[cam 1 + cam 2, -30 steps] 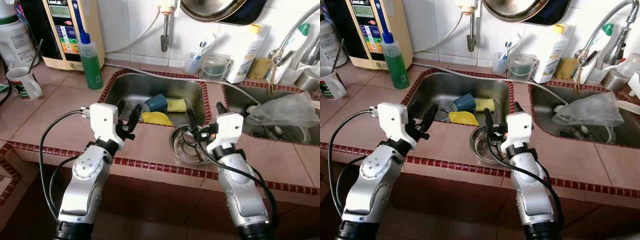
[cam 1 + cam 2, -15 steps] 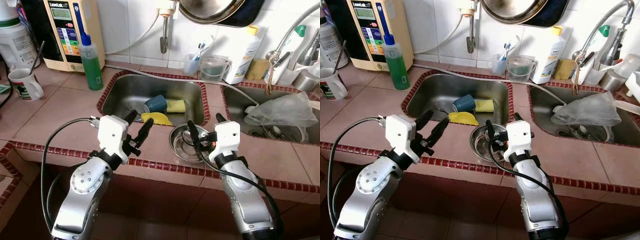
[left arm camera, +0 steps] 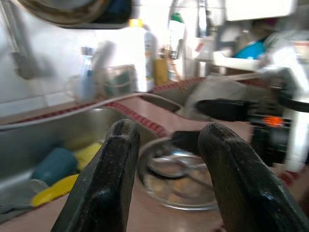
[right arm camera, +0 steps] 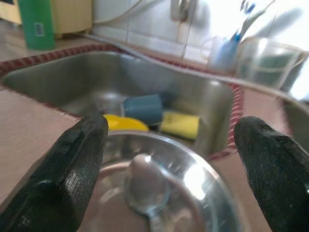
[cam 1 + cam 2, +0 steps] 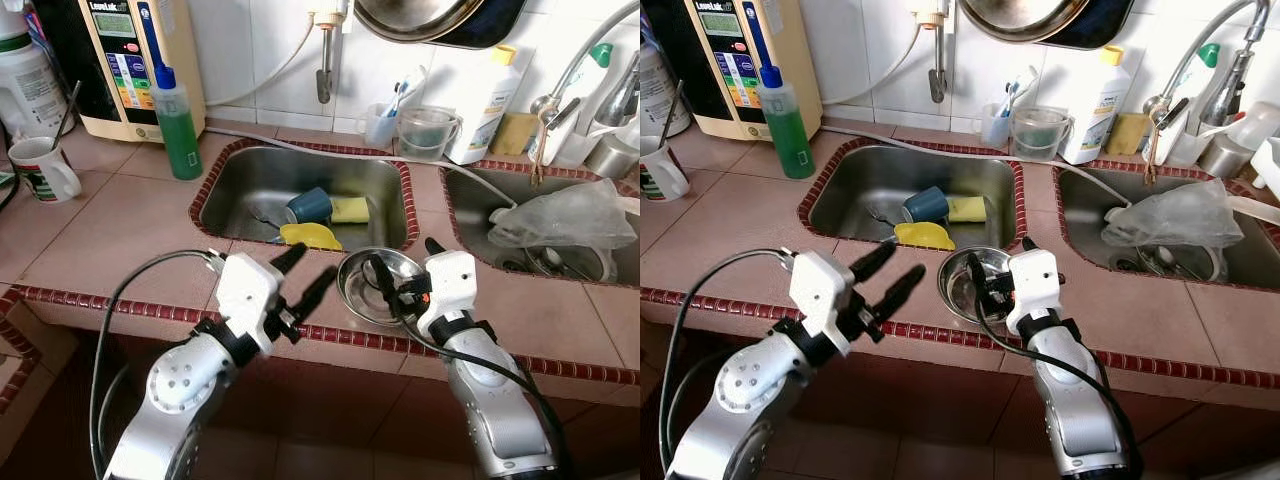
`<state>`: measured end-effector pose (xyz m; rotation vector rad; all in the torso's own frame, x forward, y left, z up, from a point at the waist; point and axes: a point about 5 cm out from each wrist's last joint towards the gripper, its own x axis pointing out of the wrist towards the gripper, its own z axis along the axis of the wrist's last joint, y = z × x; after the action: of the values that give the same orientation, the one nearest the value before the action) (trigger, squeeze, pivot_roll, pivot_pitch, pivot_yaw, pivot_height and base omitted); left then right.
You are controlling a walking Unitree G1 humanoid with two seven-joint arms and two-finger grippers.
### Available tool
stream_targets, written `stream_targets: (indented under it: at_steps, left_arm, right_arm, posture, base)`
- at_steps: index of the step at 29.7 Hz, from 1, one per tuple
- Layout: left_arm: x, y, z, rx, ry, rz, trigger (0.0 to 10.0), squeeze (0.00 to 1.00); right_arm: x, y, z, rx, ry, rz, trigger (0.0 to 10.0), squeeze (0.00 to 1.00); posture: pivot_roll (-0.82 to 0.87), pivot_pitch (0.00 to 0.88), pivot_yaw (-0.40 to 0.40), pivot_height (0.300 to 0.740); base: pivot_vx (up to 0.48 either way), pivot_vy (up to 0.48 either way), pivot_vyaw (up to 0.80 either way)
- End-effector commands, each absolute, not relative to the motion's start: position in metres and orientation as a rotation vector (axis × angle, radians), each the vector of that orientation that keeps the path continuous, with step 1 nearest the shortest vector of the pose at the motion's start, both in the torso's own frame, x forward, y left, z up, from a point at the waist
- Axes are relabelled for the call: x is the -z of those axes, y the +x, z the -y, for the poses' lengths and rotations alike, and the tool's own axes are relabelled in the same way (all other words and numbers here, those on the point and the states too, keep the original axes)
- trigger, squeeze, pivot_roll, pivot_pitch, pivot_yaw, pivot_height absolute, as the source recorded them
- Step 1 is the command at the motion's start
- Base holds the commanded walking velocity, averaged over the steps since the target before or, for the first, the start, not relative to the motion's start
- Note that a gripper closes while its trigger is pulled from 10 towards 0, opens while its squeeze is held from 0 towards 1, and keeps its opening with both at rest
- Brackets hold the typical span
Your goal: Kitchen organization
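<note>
tiled counter (image 5: 120, 230), steel bowl (image 5: 372, 290) (spoon inside) between right pincer (image 5: 405, 270) fingers

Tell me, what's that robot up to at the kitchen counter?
It is tidying around the sink. Its right gripper hovers with fingers open over a steel bowl holding a spoon on the counter's front edge. The left gripper, also open, hangs just beside the bowl, holding nothing. A blue cup, a yellow sponge and a yellow dish lie in the sink behind.
</note>
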<state>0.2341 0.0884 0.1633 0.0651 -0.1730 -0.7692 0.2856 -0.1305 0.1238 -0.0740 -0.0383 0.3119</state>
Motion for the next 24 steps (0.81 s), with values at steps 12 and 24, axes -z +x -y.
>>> stream_targets:
  at_steps: [12, 24]
  left_arm:
    - [-0.165, 0.213, -0.074, 0.866, 0.054, 0.142, 10.0, 0.0]
    - [-0.17, 0.209, -0.081, 0.844, 0.063, 0.147, 10.0, 0.0]
  right_arm:
    - [-0.124, 0.289, 0.131, -0.427, -0.026, -0.117, 10.0, 0.0]
    - [-0.129, 0.296, 0.136, -0.494, 0.001, -0.203, 10.0, 0.0]
  posture:
    - [-0.01, 0.09, -0.047, 0.74]
    - [0.02, 0.098, -0.083, 0.74]
  base:
    - [0.0, 0.0, 0.0]
    - [0.0, 0.0, 0.0]
